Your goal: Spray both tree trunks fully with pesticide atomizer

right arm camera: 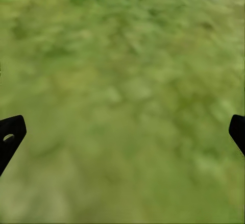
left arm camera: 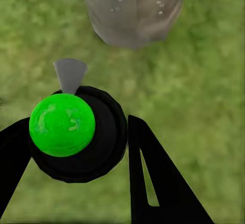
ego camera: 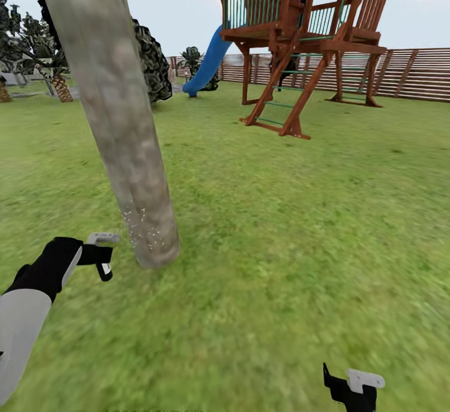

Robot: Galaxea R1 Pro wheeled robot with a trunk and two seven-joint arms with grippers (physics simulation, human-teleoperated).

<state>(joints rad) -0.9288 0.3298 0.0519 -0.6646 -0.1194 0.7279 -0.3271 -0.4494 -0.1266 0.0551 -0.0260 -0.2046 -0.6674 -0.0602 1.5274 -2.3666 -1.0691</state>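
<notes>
Spraying step: the left gripper (left arm camera: 97, 147), clamped on the atomizer (left arm camera: 76, 132), aims at the trunk (ego camera: 122, 143) base, next sweeping upward, while the right gripper (right arm camera: 122, 132) hangs wide.

A wide green lawn (ego camera: 281, 224) runs far to a brown horizontal-slat wooden fence (ego camera: 412, 74); a red-brown wooden play tower (ego camera: 300, 30) (blue slide (ego camera: 209, 65) at its left) stands under pale sky.

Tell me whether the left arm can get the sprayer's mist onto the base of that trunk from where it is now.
Probably yes. The left gripper holds the pesticide atomizer beside the tree trunk, its nozzle toward the bark; only lawn lies between, and pale specks already dot the trunk's base. Higher bark looks harder to reach.
</notes>
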